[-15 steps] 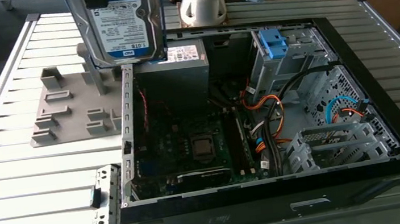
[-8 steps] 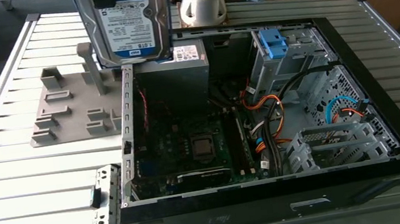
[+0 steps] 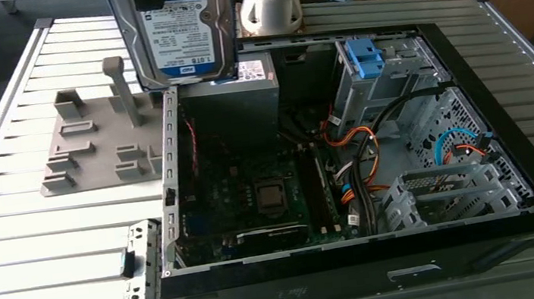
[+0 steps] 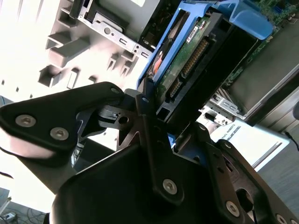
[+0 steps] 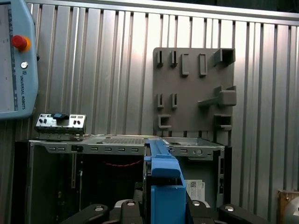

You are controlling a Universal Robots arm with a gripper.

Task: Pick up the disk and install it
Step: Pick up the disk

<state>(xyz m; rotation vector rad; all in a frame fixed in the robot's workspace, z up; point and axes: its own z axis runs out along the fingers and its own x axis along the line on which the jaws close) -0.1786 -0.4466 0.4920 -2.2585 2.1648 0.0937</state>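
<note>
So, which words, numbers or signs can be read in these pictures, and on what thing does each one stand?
Label of the disk, exterior view: "WD Blue" and "1.0TB"; the fine print too small to read.
White sticker on the grey box: too small to read.
Pendant, first wrist view: a maker's name along its edge, not quoted here.

Bright, even light; glare whitens the table [image 4: 16,32] in the second wrist view (the case [image 3: 247,152] dark inside).

Silver disk [image 3: 173,29], white-and-blue label [image 3: 183,46], blue carrier frame [image 5: 163,186], grey fixture plate [image 3: 93,149], black case [image 3: 364,275]
</note>
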